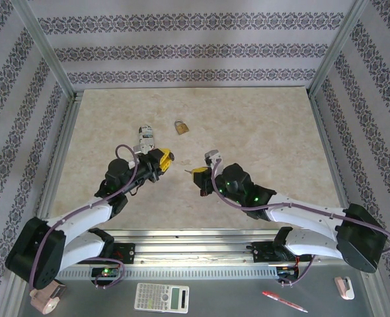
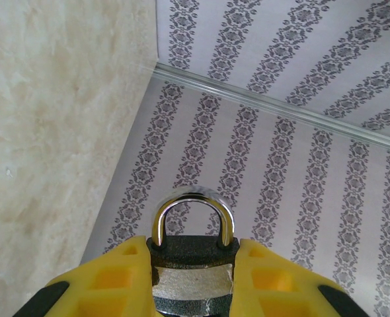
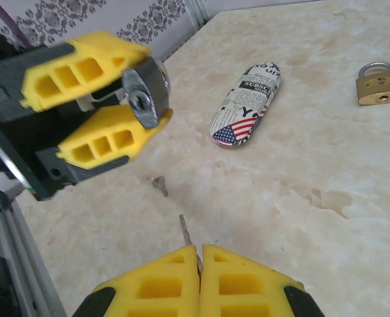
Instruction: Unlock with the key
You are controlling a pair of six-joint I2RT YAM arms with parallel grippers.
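Observation:
My left gripper (image 1: 165, 158) is shut on a small dark-grey padlock (image 2: 194, 277) and holds it above the table. Its chrome shackle (image 2: 194, 201) points away from the wrist. In the right wrist view the padlock's keyhole end (image 3: 142, 100) faces my right gripper, between the left fingers (image 3: 109, 135). My right gripper (image 3: 199, 249) is shut on the key (image 3: 184, 230). The thin blade sticks out past the fingertips toward the padlock, and the head is hidden between the pads. A gap separates the two grippers (image 1: 196, 173).
A second small key (image 3: 158, 185) lies on the marble tabletop between the grippers. A brass padlock (image 1: 180, 127) lies further back, and a flag-print case (image 1: 144, 137) lies by the left arm. Aluminium frame posts and patterned walls enclose the table.

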